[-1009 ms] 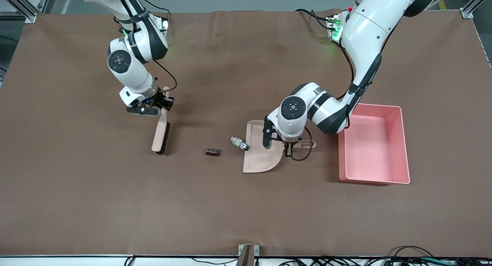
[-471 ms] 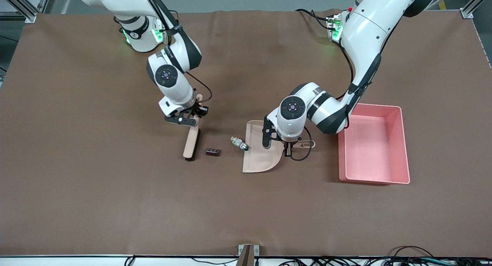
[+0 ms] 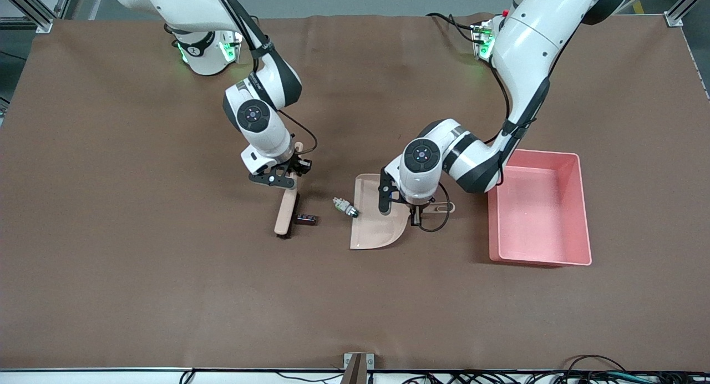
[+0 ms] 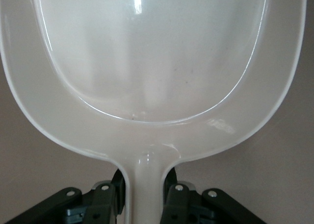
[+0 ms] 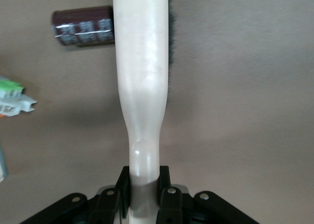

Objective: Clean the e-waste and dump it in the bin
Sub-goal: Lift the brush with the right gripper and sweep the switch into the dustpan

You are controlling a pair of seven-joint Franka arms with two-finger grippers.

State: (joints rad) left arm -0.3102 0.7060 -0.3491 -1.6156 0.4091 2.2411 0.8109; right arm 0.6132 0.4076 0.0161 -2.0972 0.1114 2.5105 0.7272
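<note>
We read this as a robotics lab. Two white Franka arms are mounted along the top edge of a table covered in brown cloth, wrinkled near that edge. Aluminium frame profiles stand at the upper corners, grey floor shows past them. Green status lights glow at the arm bases. Loose cables bunch along the bottom edge, where a metal bracket sits mid-edge.

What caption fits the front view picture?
Right gripper sweeps a beige brush against the dark block; left gripper holds the beige dustpan.
</note>
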